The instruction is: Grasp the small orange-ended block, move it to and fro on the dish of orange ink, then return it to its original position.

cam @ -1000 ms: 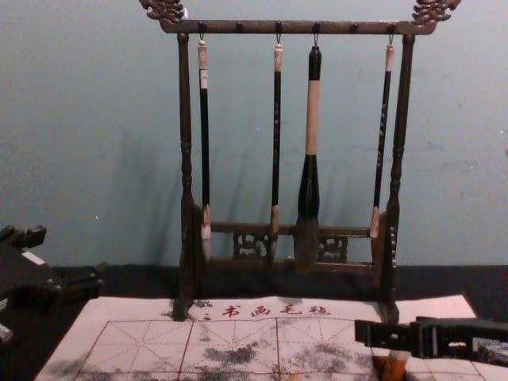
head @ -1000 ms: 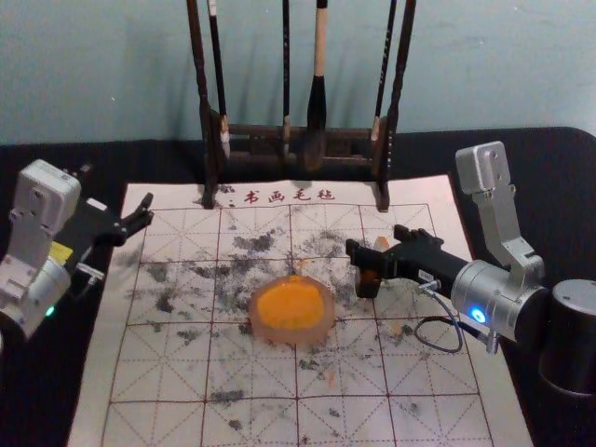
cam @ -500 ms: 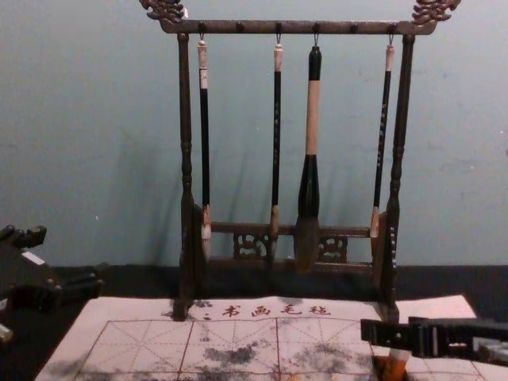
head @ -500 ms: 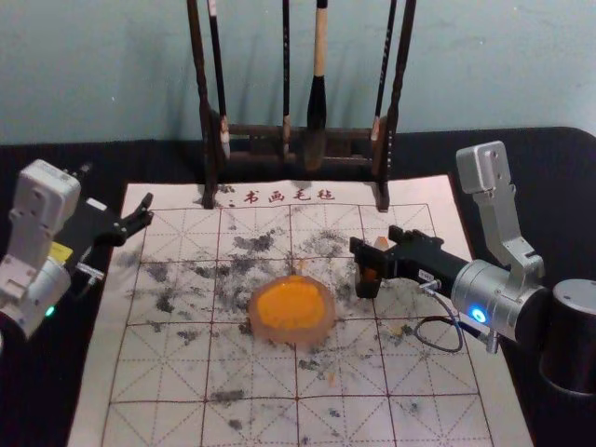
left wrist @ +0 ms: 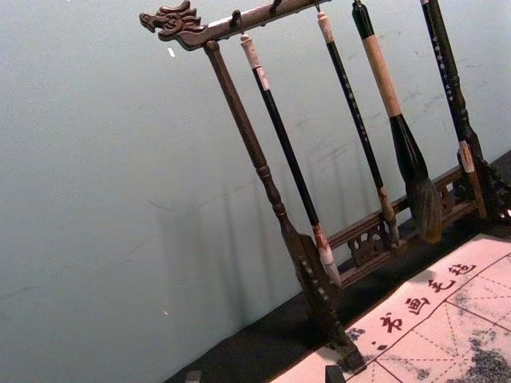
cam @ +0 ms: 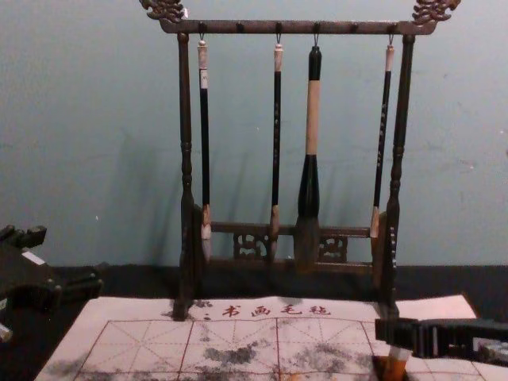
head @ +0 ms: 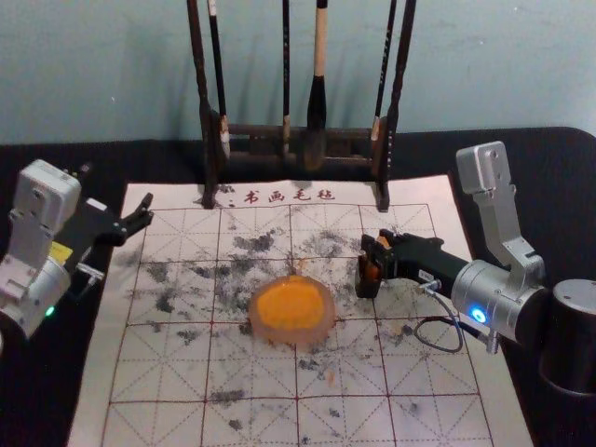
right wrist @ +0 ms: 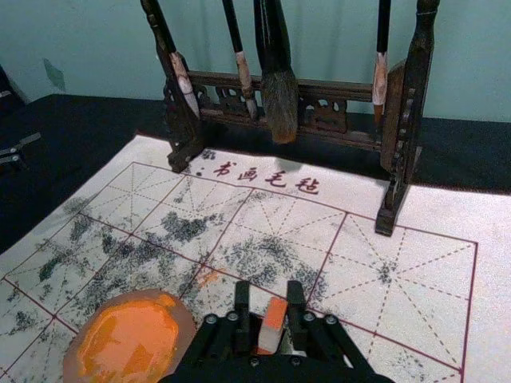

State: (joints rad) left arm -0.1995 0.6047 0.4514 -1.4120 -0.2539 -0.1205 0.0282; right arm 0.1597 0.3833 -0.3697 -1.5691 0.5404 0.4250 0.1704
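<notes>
My right hand (right wrist: 269, 297) is narrow but not shut, its fingers either side of the upright orange-ended block (right wrist: 275, 315), which appears to stand in a dark holder (head: 368, 287) beside the ink dish (right wrist: 185, 323); my left (head: 112, 194), wide apart, idles over the mat's far corner. Closing off-centre, with a gap showing at one finger, could tilt the block, and lifting crookedly could drag the holder along.

4 brushes (cam: 313, 119) hang from a dark wooden rack (cam: 295, 27) behind a gridded mat (head: 251, 372)
</notes>
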